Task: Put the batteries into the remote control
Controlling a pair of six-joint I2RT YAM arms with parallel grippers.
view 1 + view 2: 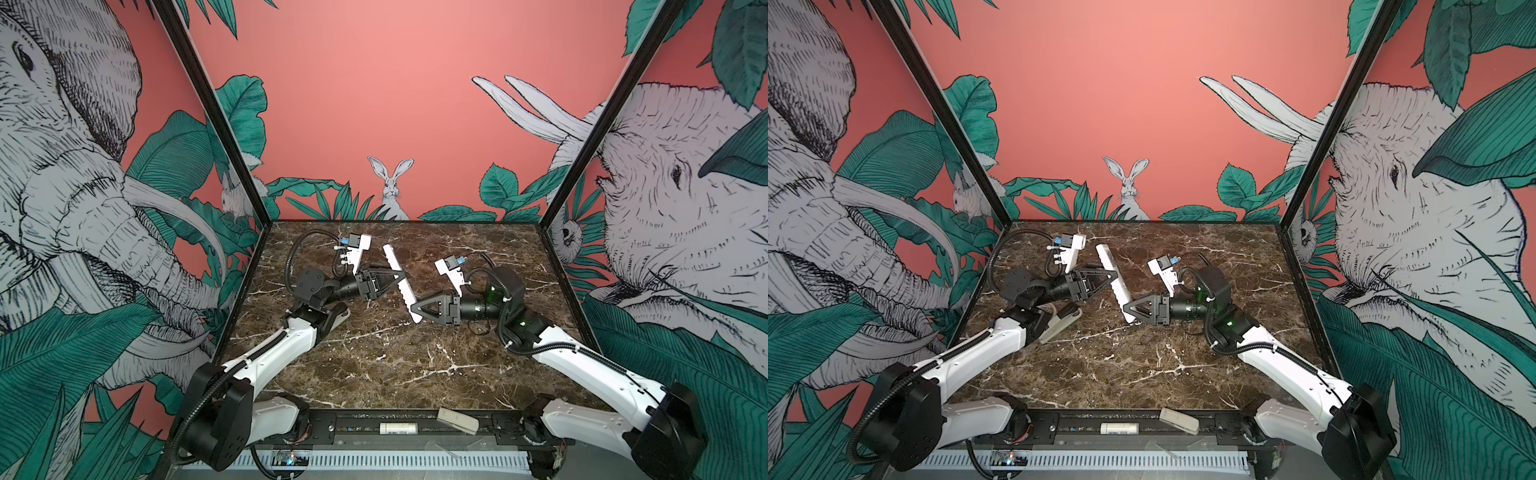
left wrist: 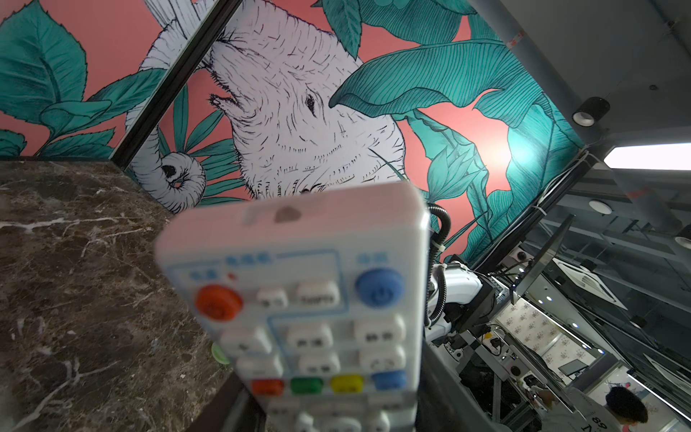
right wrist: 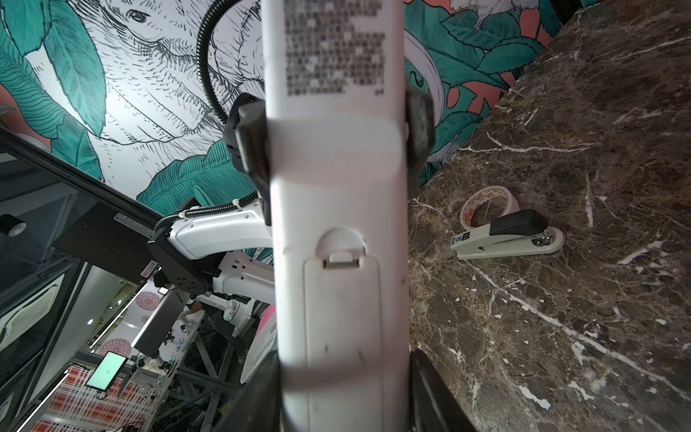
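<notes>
The remote control, a slim white bar, hangs tilted above the marble table in both top views. My left gripper is shut on its middle, and its black fingers press both long edges in the right wrist view. My right gripper is shut on the near end. The left wrist view shows the remote's button face. The right wrist view shows its plain back with the battery cover closed. The batteries are out of view.
A grey-and-black stapler lies by the left arm with a tape roll behind it. A white cylinder and a grey block rest on the front rail. Walls close in the table on three sides.
</notes>
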